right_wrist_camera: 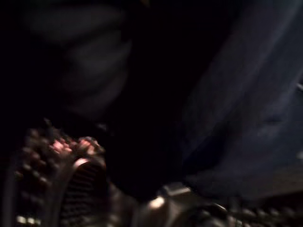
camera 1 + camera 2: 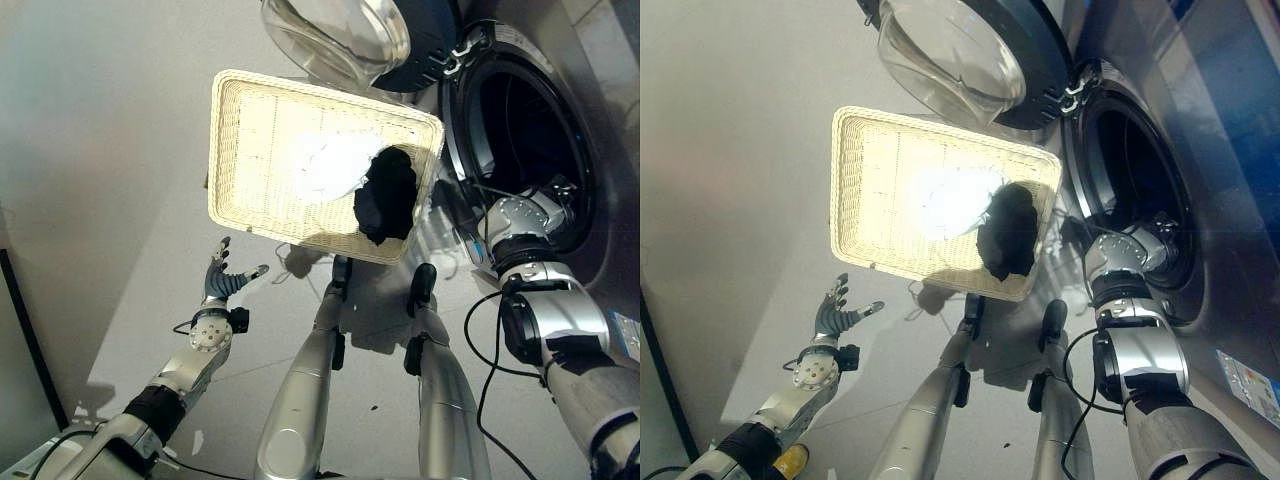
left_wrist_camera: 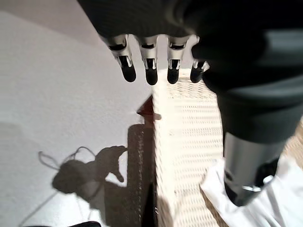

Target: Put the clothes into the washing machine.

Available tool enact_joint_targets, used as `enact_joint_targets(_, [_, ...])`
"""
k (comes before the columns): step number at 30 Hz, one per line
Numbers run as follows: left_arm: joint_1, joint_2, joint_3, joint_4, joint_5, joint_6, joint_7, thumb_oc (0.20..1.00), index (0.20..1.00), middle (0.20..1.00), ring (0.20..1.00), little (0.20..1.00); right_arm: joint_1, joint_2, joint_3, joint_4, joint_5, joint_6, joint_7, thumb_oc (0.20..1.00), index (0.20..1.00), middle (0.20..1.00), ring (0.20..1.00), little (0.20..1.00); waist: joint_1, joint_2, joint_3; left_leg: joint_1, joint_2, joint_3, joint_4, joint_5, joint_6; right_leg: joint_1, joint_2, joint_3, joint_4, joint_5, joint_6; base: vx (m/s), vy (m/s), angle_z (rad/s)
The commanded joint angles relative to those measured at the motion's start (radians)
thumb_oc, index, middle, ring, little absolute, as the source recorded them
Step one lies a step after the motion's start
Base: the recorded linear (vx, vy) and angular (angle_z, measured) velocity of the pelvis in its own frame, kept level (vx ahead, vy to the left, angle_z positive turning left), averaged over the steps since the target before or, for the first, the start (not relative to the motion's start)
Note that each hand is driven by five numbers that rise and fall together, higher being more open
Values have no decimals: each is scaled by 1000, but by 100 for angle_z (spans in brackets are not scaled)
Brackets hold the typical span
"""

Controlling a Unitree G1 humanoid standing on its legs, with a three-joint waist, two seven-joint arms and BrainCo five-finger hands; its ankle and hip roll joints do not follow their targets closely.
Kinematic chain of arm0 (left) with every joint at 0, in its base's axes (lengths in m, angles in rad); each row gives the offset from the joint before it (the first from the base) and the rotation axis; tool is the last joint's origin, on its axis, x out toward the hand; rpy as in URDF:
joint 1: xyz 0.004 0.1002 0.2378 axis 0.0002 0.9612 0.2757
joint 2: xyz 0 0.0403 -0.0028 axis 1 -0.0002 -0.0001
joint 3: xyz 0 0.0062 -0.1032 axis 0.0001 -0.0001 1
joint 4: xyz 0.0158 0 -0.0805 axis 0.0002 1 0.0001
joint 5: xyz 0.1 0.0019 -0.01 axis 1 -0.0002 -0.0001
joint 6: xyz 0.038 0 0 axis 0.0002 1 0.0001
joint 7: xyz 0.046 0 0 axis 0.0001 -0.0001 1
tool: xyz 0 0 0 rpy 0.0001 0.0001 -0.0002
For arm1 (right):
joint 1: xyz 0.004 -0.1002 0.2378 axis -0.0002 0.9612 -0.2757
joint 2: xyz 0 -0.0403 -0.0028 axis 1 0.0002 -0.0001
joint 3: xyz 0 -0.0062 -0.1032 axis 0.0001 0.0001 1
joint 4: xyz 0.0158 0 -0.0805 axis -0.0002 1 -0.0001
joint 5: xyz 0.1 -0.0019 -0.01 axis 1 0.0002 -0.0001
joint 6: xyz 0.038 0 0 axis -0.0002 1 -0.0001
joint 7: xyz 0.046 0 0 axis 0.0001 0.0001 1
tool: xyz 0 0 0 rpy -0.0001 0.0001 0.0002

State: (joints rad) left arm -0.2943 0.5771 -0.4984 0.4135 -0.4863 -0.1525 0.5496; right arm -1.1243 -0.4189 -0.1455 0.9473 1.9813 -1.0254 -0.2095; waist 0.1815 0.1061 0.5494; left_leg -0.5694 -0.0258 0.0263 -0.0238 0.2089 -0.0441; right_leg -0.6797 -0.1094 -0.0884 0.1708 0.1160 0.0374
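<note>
A pale wicker basket stands on the floor beside the washing machine. A white garment lies in its middle, and a black garment is draped over the corner nearest the machine. My left hand hovers open off the basket's near left corner, with its fingers spread above the rim. My right arm reaches through the round opening into the dark drum, and its hand is hidden inside. In the right wrist view a dark bluish cloth lies close ahead in the drum.
The washer's glass door stands swung open past the basket's far side. Pale bare floor spreads to the left of the basket. The machine's front panel borders the right side.
</note>
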Motion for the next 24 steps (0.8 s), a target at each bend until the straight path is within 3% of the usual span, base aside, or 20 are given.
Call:
enact_joint_targets(1, [52,-24,21,-15,-4,-30,12,1000,1000,1000,1000,1000,-99,-358,63,-156,-9,-91,-27,1000,1000,1000,1000,1000,-95,69,-29,5,-37,-38,97,-94,-17,45,30,-66,-5,-19,28,26,74,-3])
enact_joint_targets(3, [49,-36,16,-14,1,-35,21,1000,1000,1000,1000,1000,-91,-335,69,-152,-9,-56,-40,1000,1000,1000,1000,1000,-97,76,-29,10,-40,-35,96,-94,-17,50,26,-63,-9,-21,27,17,69,-2])
enact_joint_targets(6, [38,-46,5,-19,19,-47,56,1000,1000,1000,1000,1000,-82,-309,101,-100,-33,65,-102,1000,1000,1000,1000,1000,-101,86,-29,18,-42,-29,88,-91,-17,53,24,-56,-20,-18,26,11,74,-6])
enact_joint_targets(7, [27,-49,-2,-24,56,-62,96,1000,1000,1000,1000,1000,-74,-286,138,-40,-207,230,-230,1000,1000,1000,1000,1000,-102,92,-29,27,-43,-23,84,-93,-17,61,24,-54,-24,-22,24,5,72,-15])
enact_joint_targets(8, [23,-50,-1,-25,65,-63,105,1000,1000,1000,1000,1000,-77,-282,142,-39,-241,250,-257,1000,1000,1000,1000,1000,-102,94,-29,25,-43,-22,83,-91,-18,59,24,-53,-26,-19,23,3,99,-11])
enact_joint_targets(11, [-28,-52,-3,-29,141,-56,164,1000,1000,1000,1000,1000,-55,-228,183,10,-405,446,-241,1000,1000,1000,1000,1000,-108,97,-29,23,-38,-8,78,-87,-21,56,29,-46,-29,-20,20,-13,77,-6])
enact_joint_targets(15, [-104,-51,-4,-27,171,-36,184,1000,1000,1000,1000,1000,10,-167,217,-8,-670,526,-242,1000,1000,1000,1000,1000,-123,87,-29,10,-38,5,90,-86,-25,44,34,-38,-27,-18,17,-16,55,-22])
enact_joint_targets(16, [-146,-61,-1,-12,190,-24,187,1000,1000,1000,1000,1000,40,-142,236,-17,-817,548,-242,1000,1000,1000,1000,1000,-134,81,-29,1,-39,11,98,-88,-26,34,37,-33,-23,-18,17,-19,83,-19])
enact_joint_targets(18, [-182,-68,2,11,200,-19,189,1000,1000,1000,1000,1000,61,-121,255,-43,-954,571,-268,1000,1000,1000,1000,1000,-142,73,-29,-10,-38,20,110,-91,-28,23,37,-30,-19,-17,17,-20,63,-13])
enact_joint_targets(19, [-229,-73,12,42,223,13,198,1000,1000,1000,1000,1000,103,-103,283,-67,-1077,590,-258,1000,1000,1000,1000,1000,-156,60,-29,-23,-37,31,125,-96,-29,12,38,-29,-15,-15,18,-7,76,-11])
enact_joint_targets(22, [-302,-87,41,137,229,38,211,1000,1000,1000,1000,1000,178,-77,336,-103,-1185,605,-215,1000,1000,1000,1000,1000,-186,32,-29,-44,-31,48,150,-105,-31,-8,46,-17,-8,-10,19,-4,78,-9])
enact_joint_targets(24, [-370,-100,60,227,242,67,229,1000,1000,1000,1000,1000,252,-62,361,-134,-1158,592,-157,1000,1000,1000,1000,1000,-214,3,-29,-62,-27,66,170,-112,-30,-26,55,-4,-3,-7,20,-6,62,-15])
